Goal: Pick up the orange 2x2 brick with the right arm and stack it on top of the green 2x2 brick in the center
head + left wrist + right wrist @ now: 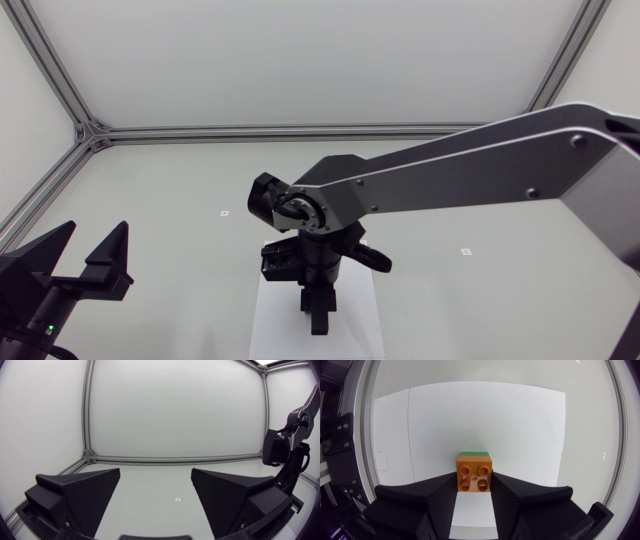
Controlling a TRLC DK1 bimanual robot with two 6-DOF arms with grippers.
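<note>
In the middle of the table (150,200), your right arm (480,165) comes in from the right side and its right gripper (318,322) points down over a white sheet (270,330); in the head view the gripper and wrist hide both bricks.

From the right wrist view you see the orange brick (475,476) between the two black fingers (437,497); one finger presses on each side of it, so the gripper is closed on the brick and holds it; the four round studs on top face the camera.

A thin strip of the green brick (474,453) shows just past the far edge of the orange brick, right under it; the two line up well; you cannot tell if they touch yet.

Both bricks are over the white sheet, near its middle.

Your left gripper (96,235) sits at the near left corner of the table, well apart from the bricks; its fingers stand wide apart and hold nothing; from the left wrist view you can see the right arm far off to one side.
</note>
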